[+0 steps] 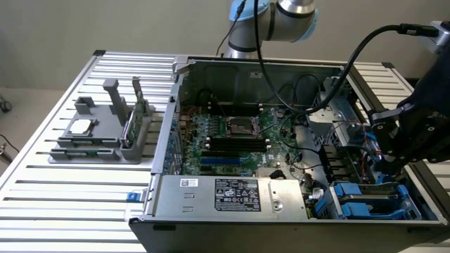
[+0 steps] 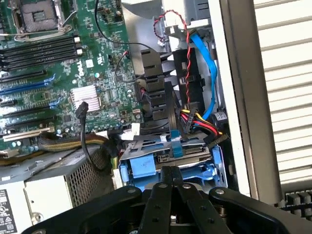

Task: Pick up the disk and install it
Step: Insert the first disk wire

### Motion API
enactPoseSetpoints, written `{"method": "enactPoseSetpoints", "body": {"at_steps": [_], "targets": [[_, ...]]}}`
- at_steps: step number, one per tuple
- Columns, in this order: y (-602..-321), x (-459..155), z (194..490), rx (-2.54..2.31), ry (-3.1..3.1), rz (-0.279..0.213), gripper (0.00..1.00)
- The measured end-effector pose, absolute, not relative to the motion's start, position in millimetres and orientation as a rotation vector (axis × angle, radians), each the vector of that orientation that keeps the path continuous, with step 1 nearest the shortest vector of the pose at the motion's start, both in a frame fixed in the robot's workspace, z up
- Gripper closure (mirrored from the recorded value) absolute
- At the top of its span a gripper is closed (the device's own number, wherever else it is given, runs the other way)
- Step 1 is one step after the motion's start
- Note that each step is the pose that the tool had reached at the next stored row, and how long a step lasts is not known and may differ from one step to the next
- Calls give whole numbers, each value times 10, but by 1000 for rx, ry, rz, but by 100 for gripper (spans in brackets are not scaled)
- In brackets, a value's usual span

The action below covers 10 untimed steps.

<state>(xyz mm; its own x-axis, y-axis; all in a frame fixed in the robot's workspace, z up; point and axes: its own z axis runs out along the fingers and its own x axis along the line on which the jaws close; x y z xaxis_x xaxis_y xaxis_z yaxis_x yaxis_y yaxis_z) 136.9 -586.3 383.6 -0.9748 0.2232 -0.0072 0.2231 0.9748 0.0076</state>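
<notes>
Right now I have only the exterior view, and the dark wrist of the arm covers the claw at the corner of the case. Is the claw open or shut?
Observer: Shut. In the wrist view the claw has its two fingers pressed together, with nothing between them.
Operator: What lies in front of the fingertips?
Observer: A blue carrier, sitting in the drive bay just ahead of them.
Operator: Are any cables close to it?
Observer: Yes. A plug with red, yellow and black wires sits just past the carrier, on the side away from the claw.
</notes>
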Motion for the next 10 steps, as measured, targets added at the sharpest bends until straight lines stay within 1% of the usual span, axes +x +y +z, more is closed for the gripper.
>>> {"method": "enactPoseSetpoints", "body": {"at_steps": [10], "targets": [[-5863,1369,3842,579,3079,9,89]]}}
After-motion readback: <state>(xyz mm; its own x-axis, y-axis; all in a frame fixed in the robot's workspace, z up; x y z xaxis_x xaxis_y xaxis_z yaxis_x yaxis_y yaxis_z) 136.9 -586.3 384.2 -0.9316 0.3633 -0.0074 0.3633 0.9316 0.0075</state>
